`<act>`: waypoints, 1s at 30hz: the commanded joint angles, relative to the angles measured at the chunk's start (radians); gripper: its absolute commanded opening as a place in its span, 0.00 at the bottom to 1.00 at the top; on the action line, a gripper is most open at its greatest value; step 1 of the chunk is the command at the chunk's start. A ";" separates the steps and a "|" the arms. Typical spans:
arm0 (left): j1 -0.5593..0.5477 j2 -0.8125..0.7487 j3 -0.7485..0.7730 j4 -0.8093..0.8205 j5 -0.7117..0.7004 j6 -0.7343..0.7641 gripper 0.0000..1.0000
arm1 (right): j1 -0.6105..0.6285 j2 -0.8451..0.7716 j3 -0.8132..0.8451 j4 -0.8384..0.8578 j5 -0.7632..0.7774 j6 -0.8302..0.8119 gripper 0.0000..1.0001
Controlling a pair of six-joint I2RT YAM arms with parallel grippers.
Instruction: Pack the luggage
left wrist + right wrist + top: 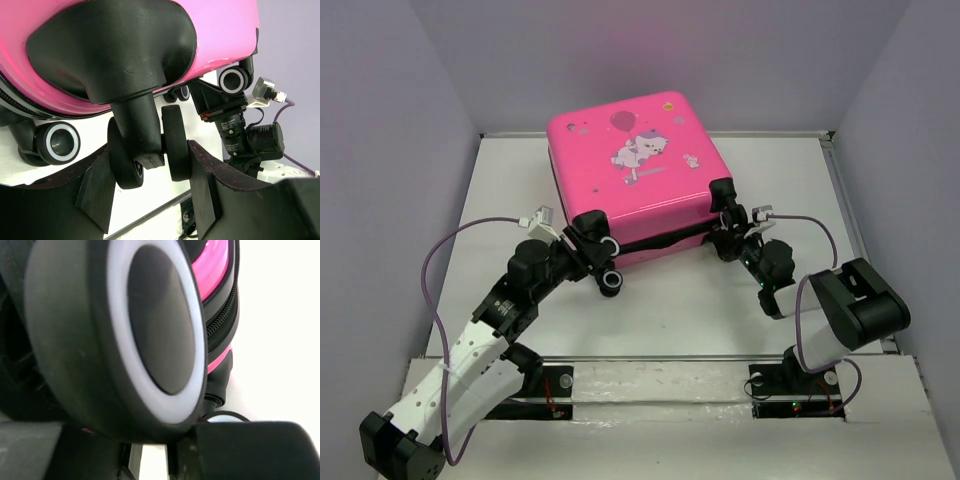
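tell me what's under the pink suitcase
Black caster wheels along its near edge, over the white table. The left gripper grips one wheel. The rest is hidden by the suitcase itself.

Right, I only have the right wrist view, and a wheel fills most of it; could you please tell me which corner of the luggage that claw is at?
Observer: The right claw is at the near-right corner of the luggage, seen from the arms' side.
Operator: Thanks. Where is the left claw?
Observer: The left claw is at the near-left corner, its fingers closed on either side of the twin caster there.
Operator: And how does the luggage lie?
Observer: Flat on the table, lid down, cartoon print facing up.
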 commanded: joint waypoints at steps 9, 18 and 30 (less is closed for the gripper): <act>-0.013 -0.070 0.029 0.292 0.093 0.051 0.06 | 0.005 -0.060 0.030 0.375 -0.041 0.066 0.07; -0.014 -0.009 0.027 0.424 0.126 0.011 0.06 | 0.324 0.089 -0.019 0.460 0.136 0.047 0.07; -0.025 0.099 0.102 0.544 0.195 -0.014 0.06 | 0.809 0.299 0.328 0.259 0.201 -0.008 0.07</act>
